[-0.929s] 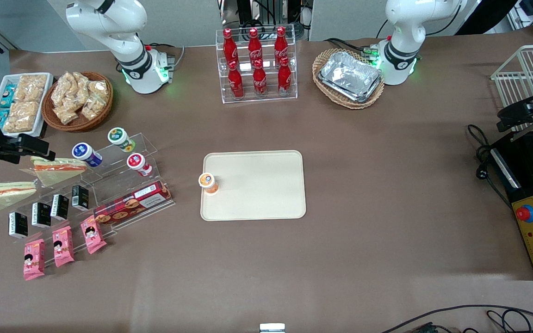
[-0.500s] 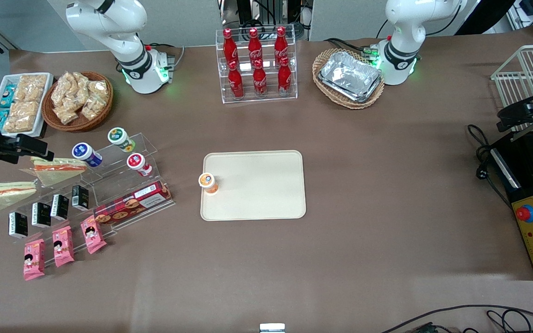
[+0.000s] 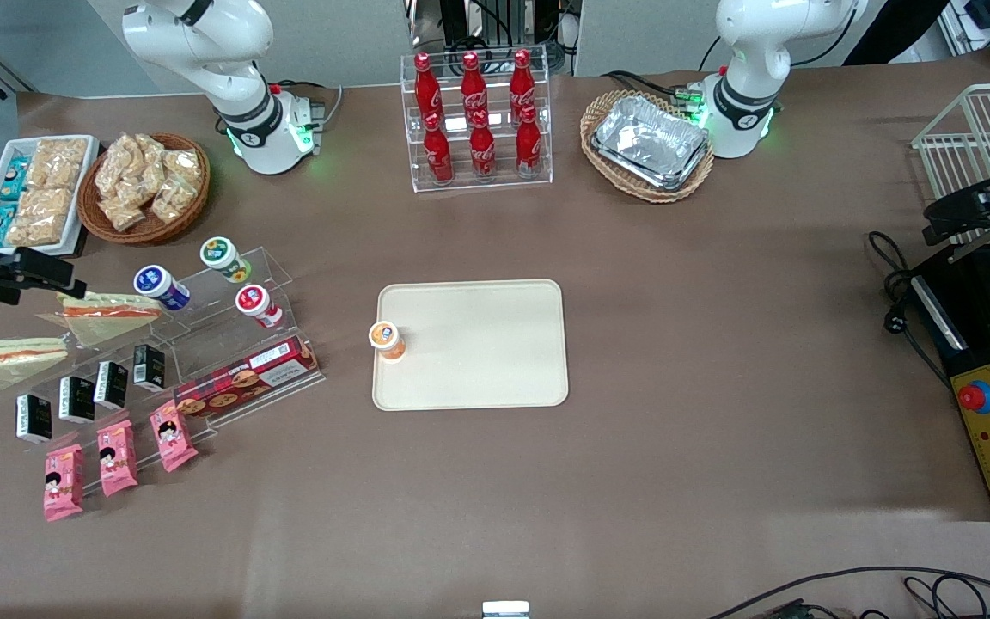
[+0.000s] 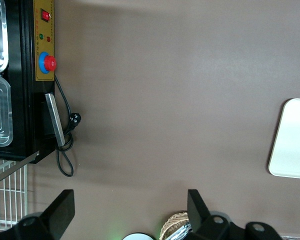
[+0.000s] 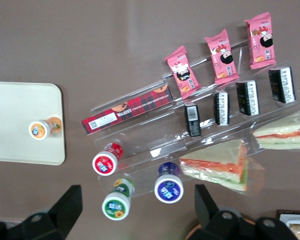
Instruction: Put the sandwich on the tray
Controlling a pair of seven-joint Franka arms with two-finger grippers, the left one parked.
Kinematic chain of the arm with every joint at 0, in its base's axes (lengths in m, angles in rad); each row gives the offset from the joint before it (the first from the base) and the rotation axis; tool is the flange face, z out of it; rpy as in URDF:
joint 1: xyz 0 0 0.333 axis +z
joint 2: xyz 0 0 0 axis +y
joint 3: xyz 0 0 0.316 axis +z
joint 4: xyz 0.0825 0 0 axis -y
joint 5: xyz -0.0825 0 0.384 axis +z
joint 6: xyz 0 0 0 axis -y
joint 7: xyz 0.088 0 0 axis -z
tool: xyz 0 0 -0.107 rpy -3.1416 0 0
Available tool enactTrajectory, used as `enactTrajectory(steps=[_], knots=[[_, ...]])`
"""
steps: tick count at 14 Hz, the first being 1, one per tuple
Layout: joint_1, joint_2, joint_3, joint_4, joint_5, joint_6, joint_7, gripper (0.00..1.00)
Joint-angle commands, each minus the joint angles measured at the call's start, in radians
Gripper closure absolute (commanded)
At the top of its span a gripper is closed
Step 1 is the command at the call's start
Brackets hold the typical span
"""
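The sandwich, a clear-wrapped wedge with an orange-red stripe, lies at the back end of the clear acrylic stand. A second, near-identical wedge lies nearer the front camera, toward the working arm's end of the table. My right gripper hangs open and empty, just above the sandwich and slightly farther from the camera than it. The cream-beige tray lies flat mid-table, with an orange-lidded cup standing on its edge.
Small lidded bottles, a red biscuit box, black cartons and pink packets fill the stand. A snack basket and a white dish stand close to the gripper. Cola bottles and a basket of foil trays stand at the back.
My right gripper has drifted slightly toward the working arm's end of the table. The sandwiches, tray and cup have not moved.
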Motion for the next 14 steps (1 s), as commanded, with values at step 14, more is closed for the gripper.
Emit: enactTrajectory(steps=[14], knots=[[-0.006,0.033,-0.163,0.030,-0.064,0.077,-1.019,0.00]])
